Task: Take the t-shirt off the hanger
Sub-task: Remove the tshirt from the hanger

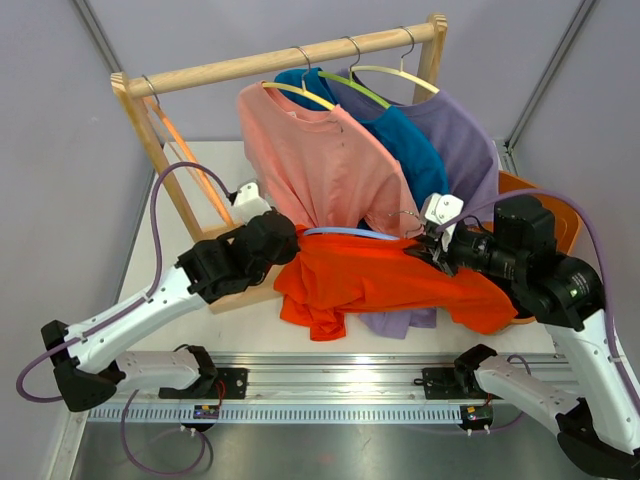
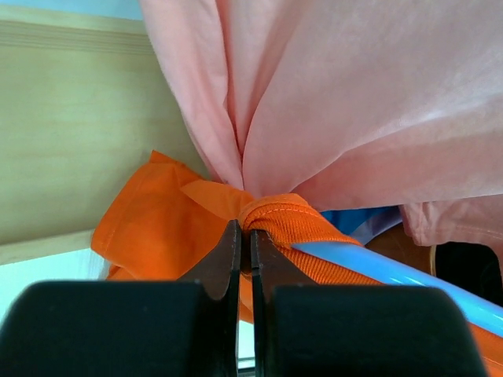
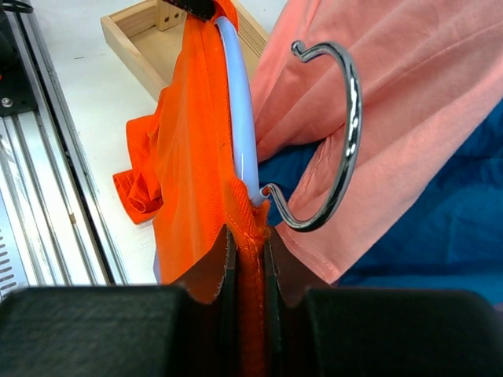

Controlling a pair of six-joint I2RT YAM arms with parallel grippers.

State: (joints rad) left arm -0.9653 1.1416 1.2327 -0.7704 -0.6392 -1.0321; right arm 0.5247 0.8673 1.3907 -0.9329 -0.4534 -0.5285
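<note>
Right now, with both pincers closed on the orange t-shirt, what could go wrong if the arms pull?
1. The left pincer pinches only a thin fold of the orange t-shirt beside the blue hanger; it may slip off.
2. The metal hook is right by the pink t-shirt and could snag it.
3. The right pincer grips the cloth at the hook's base; pulling may drag the hanger along.

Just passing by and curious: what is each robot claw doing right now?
Left gripper: closed, pinching the orange t-shirt at the end of the hanger.
Right gripper: closed on the shirt's neck, beside the hook.
</note>
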